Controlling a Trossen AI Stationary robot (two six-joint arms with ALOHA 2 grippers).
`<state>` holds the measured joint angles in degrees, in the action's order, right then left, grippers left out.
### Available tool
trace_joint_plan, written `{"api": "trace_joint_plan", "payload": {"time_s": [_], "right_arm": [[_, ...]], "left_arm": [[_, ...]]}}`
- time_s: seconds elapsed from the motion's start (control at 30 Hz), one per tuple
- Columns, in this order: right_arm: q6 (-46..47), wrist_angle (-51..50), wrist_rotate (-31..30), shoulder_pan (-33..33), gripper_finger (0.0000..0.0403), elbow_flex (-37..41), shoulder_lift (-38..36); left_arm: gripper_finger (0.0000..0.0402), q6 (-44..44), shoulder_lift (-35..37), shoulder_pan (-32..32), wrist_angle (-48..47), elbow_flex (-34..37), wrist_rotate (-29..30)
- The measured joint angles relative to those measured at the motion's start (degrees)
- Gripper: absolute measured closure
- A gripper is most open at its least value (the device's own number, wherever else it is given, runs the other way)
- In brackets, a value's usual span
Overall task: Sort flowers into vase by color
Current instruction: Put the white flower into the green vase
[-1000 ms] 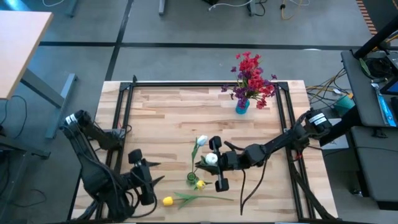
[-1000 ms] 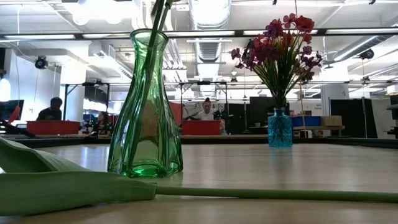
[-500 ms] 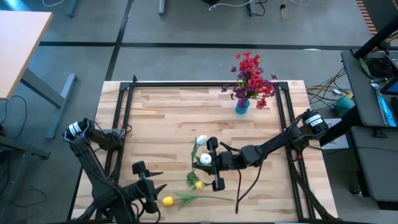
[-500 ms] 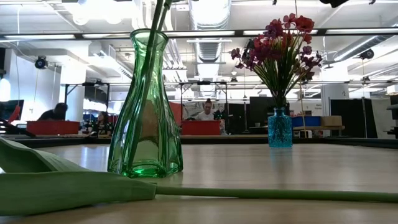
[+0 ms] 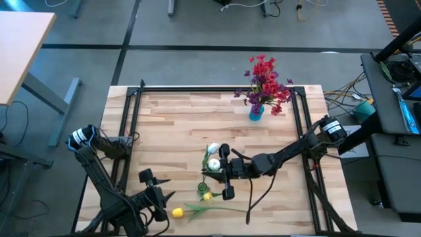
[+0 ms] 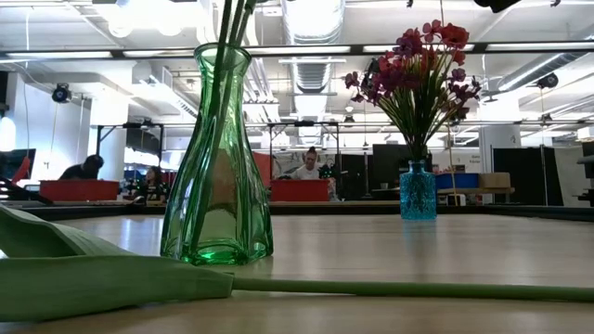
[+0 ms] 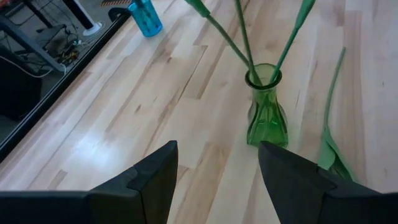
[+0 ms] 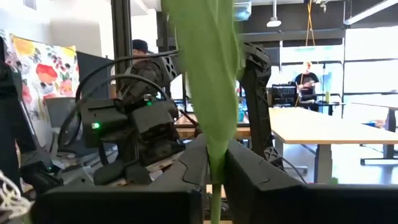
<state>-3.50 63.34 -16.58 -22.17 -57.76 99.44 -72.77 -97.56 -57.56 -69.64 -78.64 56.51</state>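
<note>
Green stem of a white flower (image 5: 214, 165), pinched between the pressed-together fingers (image 8: 186, 168) of the right end effector (image 5: 216, 172); in the right wrist view the stem and its leaf rise straight up from the grip. This end effector hangs near the middle of the table (image 5: 171, 125), just above a green vase (image 5: 203, 188). Three stems stand in the vase, leaning apart at the neck, as the left wrist view shows (image 7: 266, 112). Seen from above, a second white flower (image 5: 212, 150) and a small yellow bud (image 5: 210, 195) lie over the vase beside the held flower. In the low view the vase (image 6: 215, 167) stands upright, its stems running out of the top of the picture.

Left end effector (image 5: 163, 196): fingers spread and empty, well above the near left part of the table, facing the green vase and apart from it. A yellow flower (image 5: 177, 212) lies flat on the table between this end effector and the near edge, its stem running to the right; its leaf (image 6: 83, 278) fills the near foreground of the low view.

Blue vase (image 5: 256, 113): at the far edge of the table, well apart from the green one, holding the red and purple flowers (image 5: 265, 82) upright.
</note>
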Motion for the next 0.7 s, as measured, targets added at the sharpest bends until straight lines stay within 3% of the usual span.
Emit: {"api": "trace_joint_plan", "payload": {"time_s": [0.33,0.7], "right_arm": [[3.6,-2.3,-0.5,0.1,0.0268,0.0,-0.1],[8.8,-16.7,-3.2,0.1,0.0153,0.0,-4.8]], "left_arm": [[0.0194,0.1,0.0,0.0,-0.2,0.1,0.0],[0.0194,0.0,0.0,0.1,-0.2,0.1,0.0]]}}
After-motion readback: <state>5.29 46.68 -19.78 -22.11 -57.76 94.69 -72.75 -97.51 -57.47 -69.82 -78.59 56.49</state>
